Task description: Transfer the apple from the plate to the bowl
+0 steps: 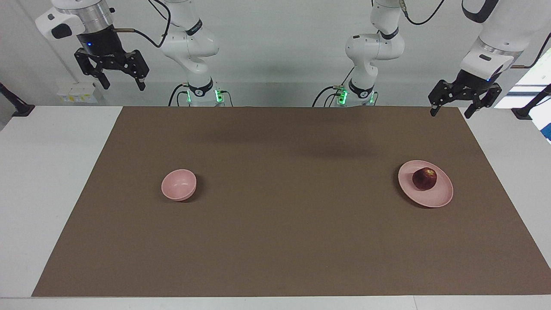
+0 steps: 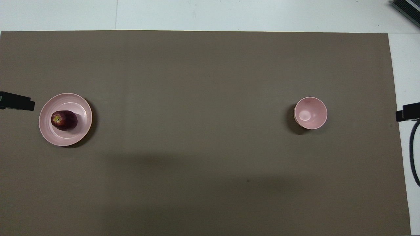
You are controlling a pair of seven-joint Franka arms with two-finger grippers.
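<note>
The dark red apple (image 1: 424, 178) (image 2: 64, 120) lies on the pale pink plate (image 1: 435, 197) (image 2: 62, 139) toward the left arm's end of the brown mat. The small pink bowl (image 1: 179, 185) (image 2: 310, 113) stands empty toward the right arm's end. My left gripper (image 1: 450, 114) hangs open and empty high in the air over the mat's edge by the plate; only its tip shows in the overhead view (image 2: 17, 101). My right gripper (image 1: 122, 84) hangs open and empty high over the right arm's end of the table and waits.
A brown mat (image 1: 284, 215) covers most of the white table (image 1: 51, 172). A black cable (image 2: 414, 154) loops over the table's edge at the right arm's end. A dark object (image 2: 407, 8) sits at the table's corner farthest from the robots.
</note>
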